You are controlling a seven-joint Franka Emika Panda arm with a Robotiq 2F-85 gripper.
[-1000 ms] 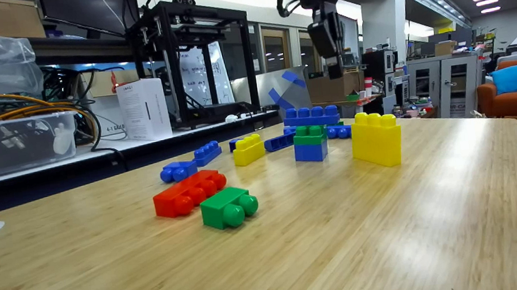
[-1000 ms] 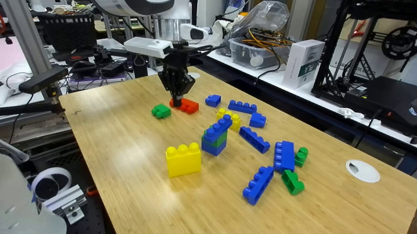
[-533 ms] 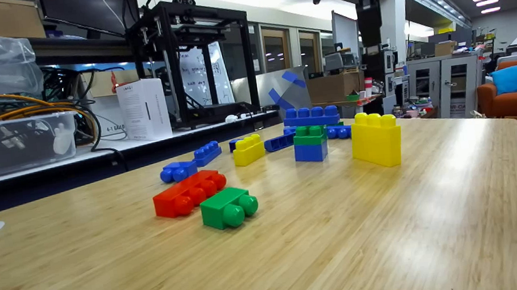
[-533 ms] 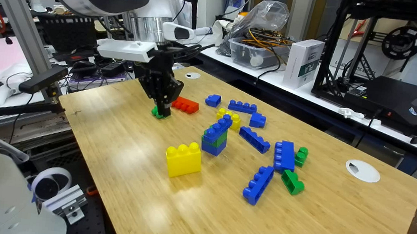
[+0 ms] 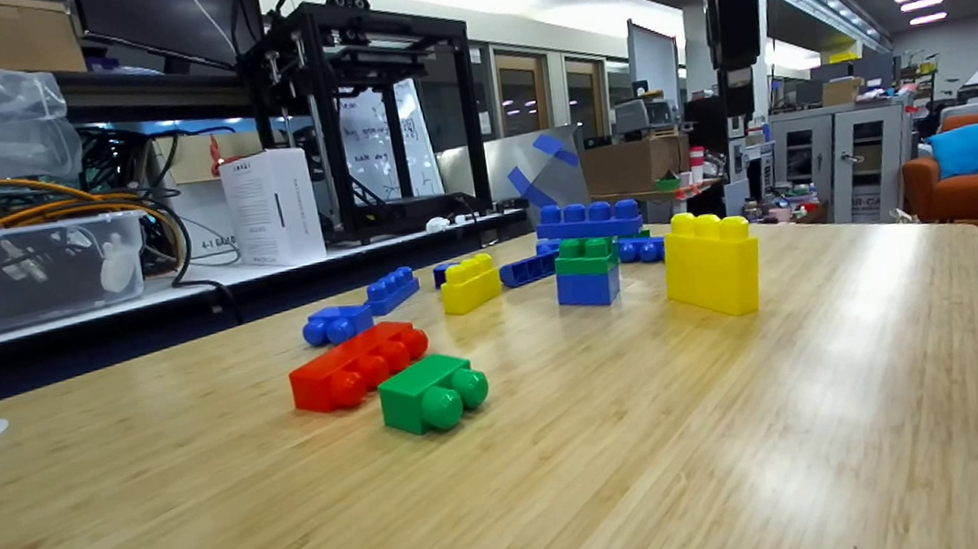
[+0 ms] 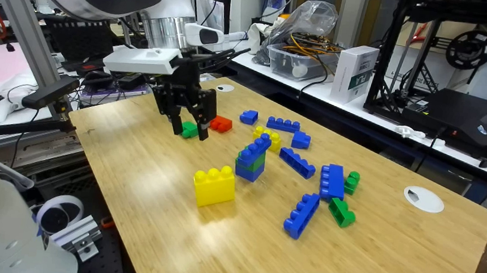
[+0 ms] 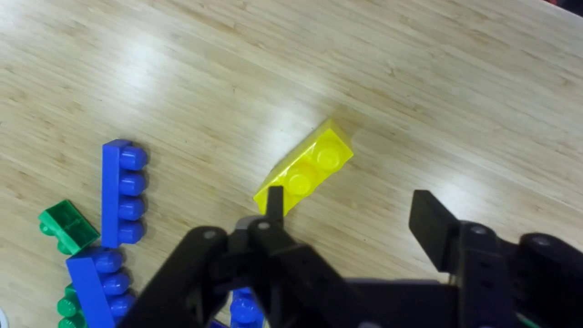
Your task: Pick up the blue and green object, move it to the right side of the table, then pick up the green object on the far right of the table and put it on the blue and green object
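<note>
The blue and green object is a small tower (image 6: pixel 250 169) standing upright on the table (image 6: pixel 375 259), with a wide blue brick (image 5: pixel 591 221) across its top. In the wrist view a blue studded piece (image 7: pixel 246 310), probably that top brick, is partly covered by the gripper's linkage. My gripper (image 6: pixel 190 134) hangs in the air well above the tabletop, its fingers apart with nothing between them. One finger overlaps the yellow brick (image 7: pixel 314 166) in the wrist view without gripping it. Green bricks lie at one end (image 6: pixel 189 129) and beside the blue bricks (image 6: pixel 342 213); which one is meant I cannot tell.
A tall yellow brick (image 6: pixel 214 188) stands near the tower. Long blue bricks (image 6: pixel 301 216) and a smaller yellow brick (image 5: pixel 471 285) lie around it. A red brick (image 5: pixel 359 366) rests beside a green one. A shelf with a 3D printer (image 5: pixel 379 121) runs along one side.
The gripper has opened from shut. It has shifted right in one exterior picture and left and slightly down, then little further, in another. The bricks have not moved.
</note>
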